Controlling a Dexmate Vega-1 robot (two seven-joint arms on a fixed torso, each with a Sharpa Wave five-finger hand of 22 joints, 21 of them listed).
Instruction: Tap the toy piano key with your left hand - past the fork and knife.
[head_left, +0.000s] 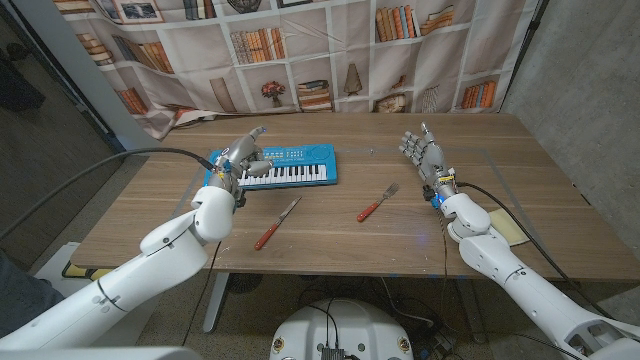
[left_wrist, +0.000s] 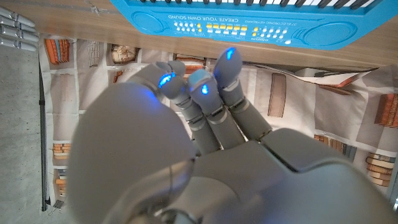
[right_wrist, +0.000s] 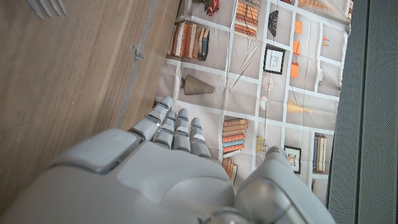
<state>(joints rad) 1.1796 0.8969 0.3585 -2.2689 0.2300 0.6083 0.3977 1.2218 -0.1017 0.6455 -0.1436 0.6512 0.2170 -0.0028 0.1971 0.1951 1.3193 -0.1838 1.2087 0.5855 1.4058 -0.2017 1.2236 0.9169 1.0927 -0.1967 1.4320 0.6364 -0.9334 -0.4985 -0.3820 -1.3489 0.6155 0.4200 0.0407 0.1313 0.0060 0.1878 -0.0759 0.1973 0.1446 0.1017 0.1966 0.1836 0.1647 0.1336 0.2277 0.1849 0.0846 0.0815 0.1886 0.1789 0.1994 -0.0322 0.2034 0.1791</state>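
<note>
A blue toy piano with white and black keys lies left of the table's middle, far side. My left hand hovers at the piano's left end, its fingers curled over the leftmost keys and holding nothing. In the left wrist view that hand has its fingertips close to the piano's blue button panel. A knife and a fork, both red-handled, lie nearer than the piano. My right hand stands upright at the right, fingers apart and empty; it also shows as my right hand in its wrist view.
The fork's tines show at a corner of the right wrist view. A yellowish pad lies near the table's right front edge. A bookshelf-print curtain hangs behind the table. Bare wood lies between the cutlery and the front edge.
</note>
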